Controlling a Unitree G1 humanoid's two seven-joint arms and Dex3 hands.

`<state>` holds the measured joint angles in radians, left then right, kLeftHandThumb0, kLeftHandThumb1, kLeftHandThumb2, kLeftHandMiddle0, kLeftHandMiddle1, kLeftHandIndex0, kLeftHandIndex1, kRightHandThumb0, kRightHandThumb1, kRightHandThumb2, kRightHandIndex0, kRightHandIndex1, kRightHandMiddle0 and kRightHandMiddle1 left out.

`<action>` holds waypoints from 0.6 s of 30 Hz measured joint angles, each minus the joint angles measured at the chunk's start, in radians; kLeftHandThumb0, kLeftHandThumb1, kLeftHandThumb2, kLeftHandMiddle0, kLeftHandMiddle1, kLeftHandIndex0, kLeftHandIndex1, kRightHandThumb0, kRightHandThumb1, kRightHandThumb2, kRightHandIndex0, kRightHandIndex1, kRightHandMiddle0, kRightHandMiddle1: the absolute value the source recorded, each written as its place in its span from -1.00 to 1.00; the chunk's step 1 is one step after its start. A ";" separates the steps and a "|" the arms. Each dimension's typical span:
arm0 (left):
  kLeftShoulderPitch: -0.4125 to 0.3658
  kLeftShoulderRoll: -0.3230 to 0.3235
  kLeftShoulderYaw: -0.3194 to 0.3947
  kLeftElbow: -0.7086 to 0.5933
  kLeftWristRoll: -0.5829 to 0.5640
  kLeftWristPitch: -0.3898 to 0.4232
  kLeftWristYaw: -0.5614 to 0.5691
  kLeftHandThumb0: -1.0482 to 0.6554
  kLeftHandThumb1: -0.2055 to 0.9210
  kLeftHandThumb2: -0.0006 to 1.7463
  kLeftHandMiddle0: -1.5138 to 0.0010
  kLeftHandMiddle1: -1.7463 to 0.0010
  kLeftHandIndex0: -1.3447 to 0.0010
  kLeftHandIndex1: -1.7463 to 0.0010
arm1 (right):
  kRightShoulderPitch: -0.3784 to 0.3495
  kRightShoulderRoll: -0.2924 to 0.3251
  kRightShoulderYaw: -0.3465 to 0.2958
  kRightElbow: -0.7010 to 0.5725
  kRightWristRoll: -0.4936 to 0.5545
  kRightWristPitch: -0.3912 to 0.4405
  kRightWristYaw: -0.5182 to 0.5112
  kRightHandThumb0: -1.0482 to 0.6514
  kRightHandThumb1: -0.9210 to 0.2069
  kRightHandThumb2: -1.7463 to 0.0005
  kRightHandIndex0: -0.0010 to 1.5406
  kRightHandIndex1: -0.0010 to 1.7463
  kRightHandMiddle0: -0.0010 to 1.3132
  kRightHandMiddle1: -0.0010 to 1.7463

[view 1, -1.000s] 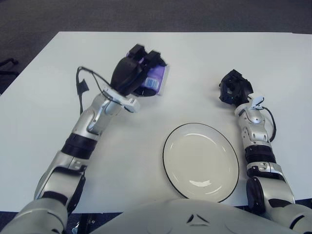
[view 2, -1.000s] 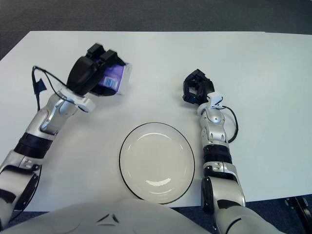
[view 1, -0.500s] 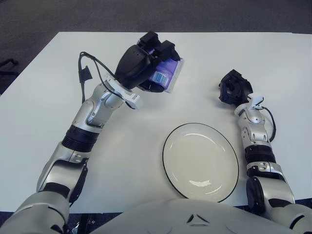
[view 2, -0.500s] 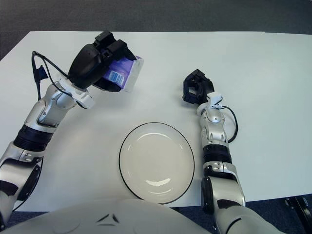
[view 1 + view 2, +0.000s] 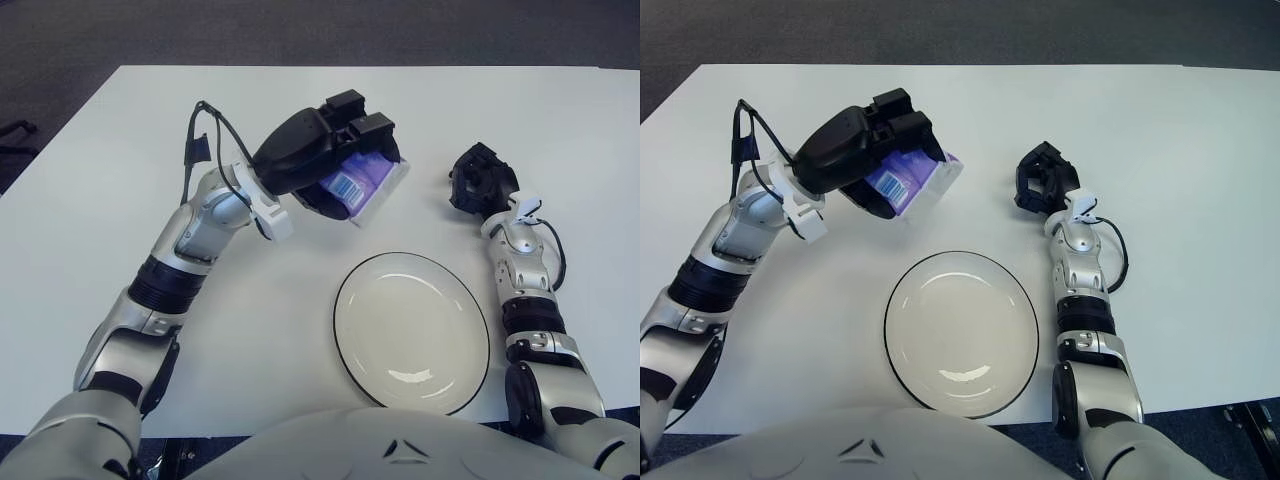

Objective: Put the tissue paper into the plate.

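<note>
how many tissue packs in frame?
1. The tissue pack is held in the left hand, in the air beyond the plate, toward its left. The right hand shows right of the plate, holding nothing. None seems hidden.

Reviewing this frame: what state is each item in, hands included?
Tissue pack: purple, tilted, held above the table, not yet over the plate.
Left hand: shut on the tissue pack, up and left of the plate.
Plate: empty, flat on the table.
Right hand: holds nothing, beyond the plate's right edge.
Table: white, bearing the plate.
</note>
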<state>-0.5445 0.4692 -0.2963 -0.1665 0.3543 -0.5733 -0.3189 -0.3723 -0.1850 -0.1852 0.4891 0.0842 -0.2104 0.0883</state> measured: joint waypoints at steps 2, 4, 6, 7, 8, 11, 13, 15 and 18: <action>0.000 0.009 -0.009 -0.017 -0.036 -0.002 -0.047 0.85 -0.34 0.71 0.04 -1.00 -0.36 -1.00 | 0.000 0.000 0.002 0.000 -0.001 0.007 -0.010 -0.31 -0.05 -0.41 0.60 1.00 -0.15 1.00; -0.001 0.012 -0.017 -0.026 -0.078 0.002 -0.090 0.85 -0.34 0.71 0.04 -1.00 -0.37 -1.00 | 0.000 0.000 0.003 0.000 -0.002 0.010 -0.019 -0.31 -0.04 -0.42 0.62 1.00 -0.13 1.00; -0.010 0.010 -0.029 -0.026 -0.119 0.008 -0.135 0.85 -0.34 0.71 0.04 -1.00 -0.37 -1.00 | 0.000 -0.001 0.005 0.000 -0.002 0.012 -0.027 -0.31 -0.03 -0.43 0.62 1.00 -0.13 1.00; -0.017 0.006 -0.036 -0.023 -0.129 0.008 -0.153 0.85 -0.34 0.71 0.03 -1.00 -0.36 -1.00 | 0.000 -0.001 0.006 0.000 -0.002 0.012 -0.030 -0.31 -0.04 -0.42 0.63 1.00 -0.13 1.00; -0.026 0.001 -0.044 -0.017 -0.139 0.007 -0.168 0.85 -0.34 0.72 0.03 -1.00 -0.35 -1.00 | 0.000 -0.001 0.007 0.000 -0.003 0.012 -0.033 -0.31 -0.04 -0.42 0.64 1.00 -0.14 1.00; -0.054 -0.025 -0.065 0.001 -0.161 0.007 -0.203 0.85 -0.34 0.72 0.03 -1.00 -0.25 -1.00 | -0.002 -0.002 0.012 0.002 -0.004 0.010 -0.036 -0.31 -0.05 -0.41 0.65 1.00 -0.14 1.00; -0.063 -0.049 -0.079 0.012 -0.191 0.007 -0.221 0.73 -0.43 0.76 -0.02 -1.00 -0.23 -0.94 | -0.004 -0.002 0.014 0.006 -0.004 0.007 -0.036 -0.31 -0.05 -0.41 0.65 1.00 -0.15 1.00; -0.062 -0.072 -0.090 0.015 -0.219 0.007 -0.234 0.43 -0.56 0.83 -0.03 -1.00 -0.15 -0.91 | -0.006 -0.002 0.015 0.008 -0.004 0.005 -0.036 -0.31 -0.06 -0.40 0.64 1.00 -0.15 1.00; -0.045 -0.103 -0.106 0.010 -0.259 0.010 -0.246 0.29 -0.50 0.81 0.07 -1.00 -0.03 -0.97 | -0.009 -0.002 0.016 0.015 -0.003 0.001 -0.036 -0.30 -0.07 -0.40 0.64 1.00 -0.16 1.00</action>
<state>-0.5890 0.3662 -0.4027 -0.1563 0.0949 -0.5630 -0.5652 -0.3814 -0.1873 -0.1691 0.5045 0.0812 -0.2098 0.0525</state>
